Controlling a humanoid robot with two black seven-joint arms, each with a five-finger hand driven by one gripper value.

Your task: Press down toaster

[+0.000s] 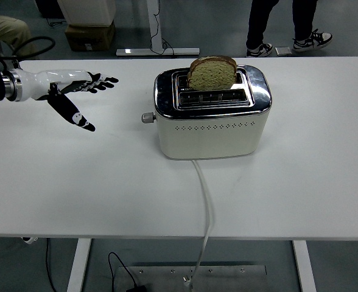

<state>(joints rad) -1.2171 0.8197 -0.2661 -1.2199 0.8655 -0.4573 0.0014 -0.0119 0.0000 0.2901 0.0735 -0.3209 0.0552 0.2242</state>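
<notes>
Here, my left hand (75,91), white-backed with black fingers, hangs over the left part of the white table (75,182). Its fingers are spread wide and hold nothing; four point right toward the toaster and the thumb angles down toward the near edge. The hand touches nothing, and a stretch of bare tabletop lies between it and the appliance. My right arm is not in view.

Further right, near the table's middle, stands the cream-coloured two-slot toaster with a shiny chrome top (212,115). A slice of brown bread (212,72) stands upright in its far slot, most of it above the rim, so I judge it has not been lowered. A small grey lever knob (147,117) juts from the toaster's left end, on the side facing my hand. A white power cord (204,201) runs from the toaster's front over the near edge of the table.

Beyond the far edge, a person's legs in dark trousers and sneakers (288,30) stand on the floor.

I judge this as a withdrawal. Next I would carry the hand away toward the table's far left corner, leaving the knob untouched.
</notes>
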